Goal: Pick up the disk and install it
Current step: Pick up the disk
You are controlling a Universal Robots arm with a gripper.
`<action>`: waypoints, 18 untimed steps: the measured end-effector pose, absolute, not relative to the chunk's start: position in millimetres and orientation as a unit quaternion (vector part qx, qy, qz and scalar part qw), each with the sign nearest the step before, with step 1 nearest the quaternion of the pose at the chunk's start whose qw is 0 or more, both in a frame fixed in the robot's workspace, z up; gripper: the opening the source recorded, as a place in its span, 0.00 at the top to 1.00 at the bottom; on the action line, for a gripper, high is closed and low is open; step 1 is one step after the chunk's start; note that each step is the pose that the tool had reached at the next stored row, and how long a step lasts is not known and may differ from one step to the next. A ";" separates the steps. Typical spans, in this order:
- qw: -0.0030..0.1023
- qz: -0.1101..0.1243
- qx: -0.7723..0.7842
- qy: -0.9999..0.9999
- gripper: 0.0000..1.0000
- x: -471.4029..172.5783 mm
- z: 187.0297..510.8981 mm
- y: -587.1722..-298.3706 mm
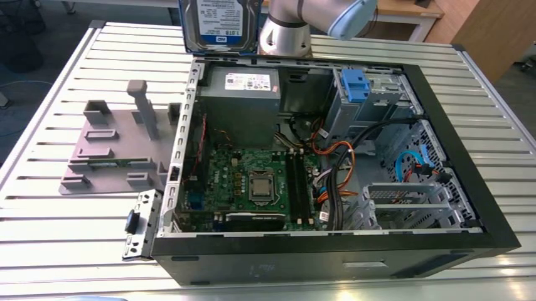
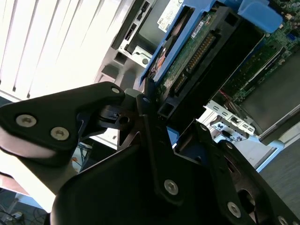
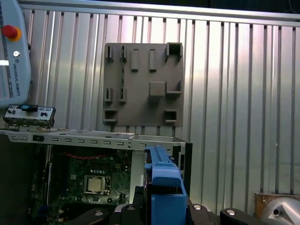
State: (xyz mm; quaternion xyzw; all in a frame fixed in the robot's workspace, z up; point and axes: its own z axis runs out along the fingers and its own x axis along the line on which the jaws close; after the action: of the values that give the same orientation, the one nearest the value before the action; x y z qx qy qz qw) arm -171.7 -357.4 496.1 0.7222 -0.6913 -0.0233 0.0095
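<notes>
The disk [image 1: 216,24] hangs upright in the air above the far edge of the open computer case [image 1: 469,188], its white label with the blue band facing the exterior camera and a blue bracket around it. In the second wrist view my gripper [image 2: 157,112] is shut on the disk [image 2: 197,47], whose green circuit-board side and connector face that camera. The first wrist view looks down the blue bracket edge of the disk [image 3: 164,180], clamped between the black fingers [image 3: 136,208]. The silver arm [image 1: 289,31] stands just to the exterior view's right of the disk.
Inside the case lie the motherboard [image 1: 251,182], a grey power supply box [image 1: 238,94], cables, and a drive bay holding a blue clip [image 1: 355,84]. A grey fixture plate [image 1: 109,150] with posts sits on the slatted metal table [image 1: 50,244] at the exterior view's left.
</notes>
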 end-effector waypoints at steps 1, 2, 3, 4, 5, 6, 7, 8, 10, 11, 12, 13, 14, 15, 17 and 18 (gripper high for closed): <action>0.010 -0.023 0.722 -0.691 0.63 -171.7 496.2 -357.7; 0.009 -0.023 0.722 -0.691 0.63 -171.7 496.2 -358.1; 0.009 -0.023 0.722 -0.691 0.63 -171.7 496.1 -358.4; 0.009 -0.023 0.722 -0.691 0.63 -171.7 496.1 -358.7; 0.009 -0.023 0.722 -0.691 0.63 -171.7 496.1 -359.0; 0.009 -0.023 0.722 -0.691 0.63 -171.7 496.2 -359.3; 0.010 -0.023 0.722 -0.691 0.63 -171.7 496.2 -359.6; 0.009 -0.023 0.722 -0.691 0.63 -171.7 496.2 -360.0; 0.010 -0.023 0.722 -0.691 0.63 -171.7 496.2 -360.5; 0.009 -0.023 0.722 -0.691 0.63 -171.7 496.2 -360.8; 0.009 -0.023 0.722 -0.691 0.63 -171.7 496.2 -361.1; 0.010 -0.023 0.722 -0.691 0.63 -171.7 496.2 -361.4; 0.010 -0.023 0.722 -0.691 0.63 -171.7 496.2 -361.7; 0.010 -0.023 0.722 -0.691 0.63 -171.7 496.2 -362.0; 0.009 -0.023 0.722 -0.691 0.63 -171.7 496.2 -362.6; 0.009 -0.023 0.722 -0.691 0.63 -171.7 496.1 -362.9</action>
State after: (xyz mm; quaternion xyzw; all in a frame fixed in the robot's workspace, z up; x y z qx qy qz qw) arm -171.7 -362.9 496.1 0.7222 -0.6913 -0.0233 0.0095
